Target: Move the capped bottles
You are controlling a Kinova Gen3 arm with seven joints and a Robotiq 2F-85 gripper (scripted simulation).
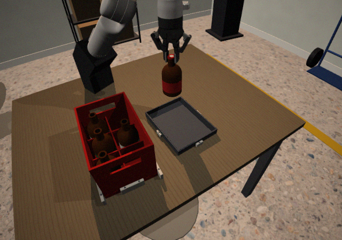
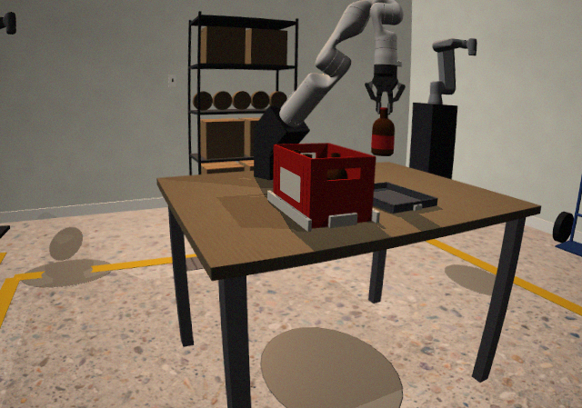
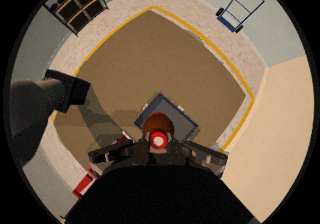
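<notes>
My gripper (image 1: 171,55) (image 2: 384,106) (image 3: 158,137) is shut on the neck of a capped brown bottle (image 1: 171,78) (image 2: 382,135) (image 3: 159,126) with a red label and a red cap. The bottle hangs upright in the air above the far part of the dark grey tray (image 1: 202,122) (image 2: 404,204) (image 3: 144,114). The tray holds nothing. The red crate (image 1: 124,168) (image 2: 324,190) (image 3: 87,182) stands left of the tray. It holds several open brown bottles: one at the back left (image 1: 93,122), one in the middle (image 1: 101,141), one at the right (image 1: 126,134), one at the front (image 1: 103,156).
The arm's black base (image 1: 92,69) (image 2: 267,147) stands on the table's far left. The wooden table (image 1: 248,113) (image 2: 235,234) has its right edge well away from the tray. Grey brackets (image 1: 132,186) (image 2: 288,210) lie at the crate's foot. A shelf rack (image 2: 242,89) stands behind.
</notes>
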